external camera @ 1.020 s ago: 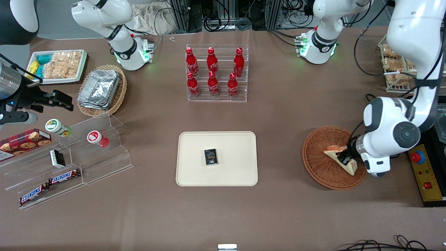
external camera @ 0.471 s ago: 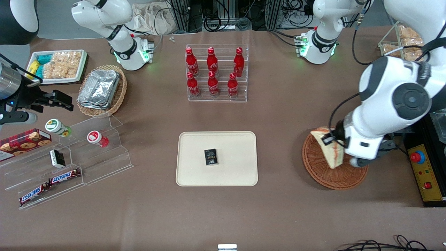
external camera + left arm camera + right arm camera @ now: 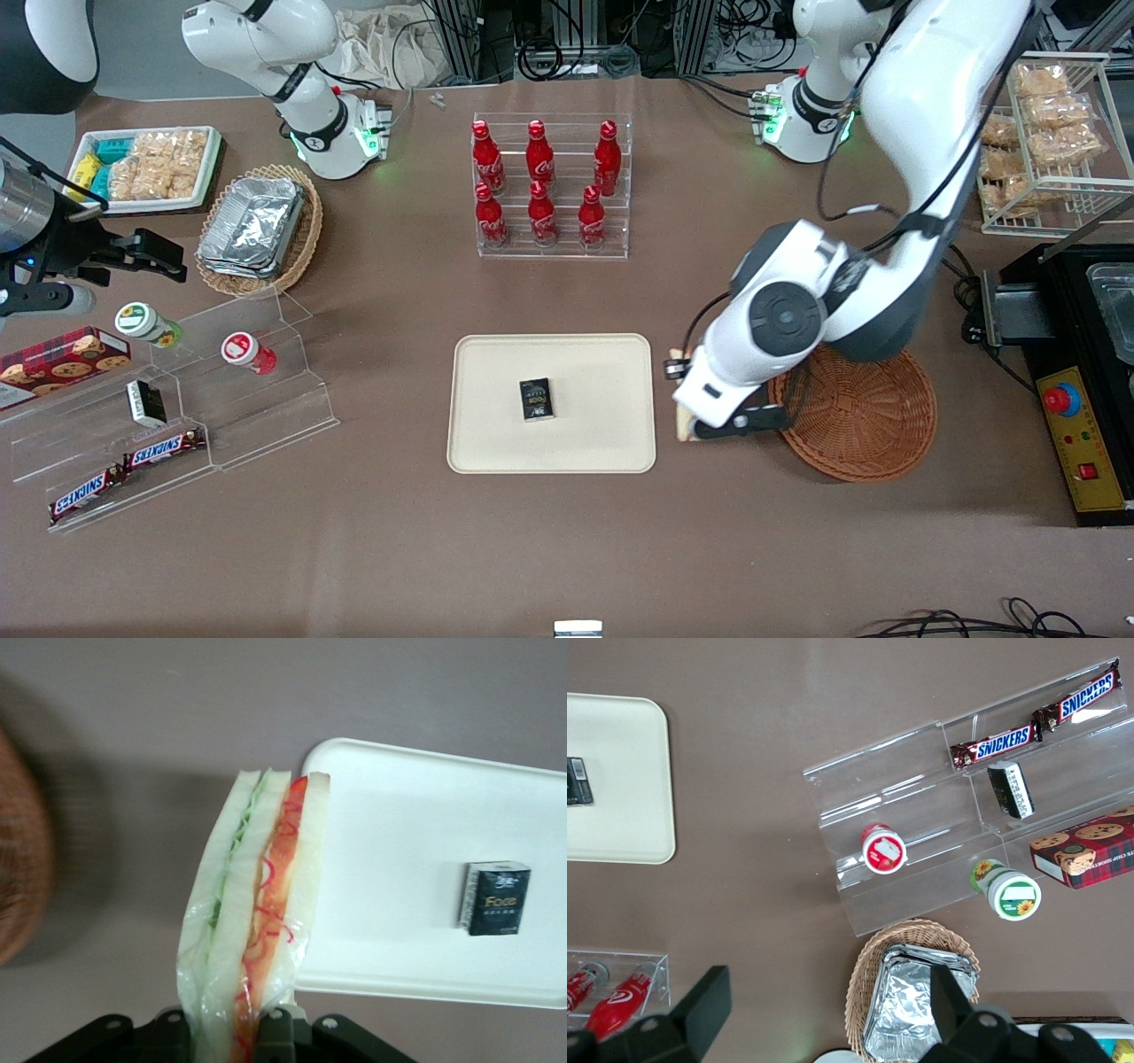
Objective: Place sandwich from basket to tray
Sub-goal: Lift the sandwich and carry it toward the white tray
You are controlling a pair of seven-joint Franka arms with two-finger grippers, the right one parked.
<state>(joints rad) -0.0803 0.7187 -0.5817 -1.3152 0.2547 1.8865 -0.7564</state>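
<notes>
The sandwich (image 3: 257, 904), a plastic-wrapped wedge of white bread with red and green filling, hangs edge-on in my left gripper (image 3: 229, 1029), which is shut on its end. In the front view only a tan sliver of the sandwich (image 3: 681, 431) shows under the gripper (image 3: 691, 415), above the bare table between the cream tray (image 3: 602, 372) and the reddish-brown basket (image 3: 864, 421). The sandwich tip hangs just beside the tray's (image 3: 399, 833) edge. The basket's rim (image 3: 18, 859) lies beside it, and nothing sits in the basket.
A small black packet (image 3: 536, 399) lies mid-tray. A clear rack of red bottles (image 3: 551, 186) stands farther from the camera. An acrylic snack stand (image 3: 221, 399), a foil-container basket (image 3: 257, 230) and a white snack tray (image 3: 146, 168) are toward the parked arm's end. A control box (image 3: 1085, 443) stands beside the basket.
The gripper lifted the sandwich out of the basket and carried it sideways to the tray's edge. The basket is left with nothing in it.
</notes>
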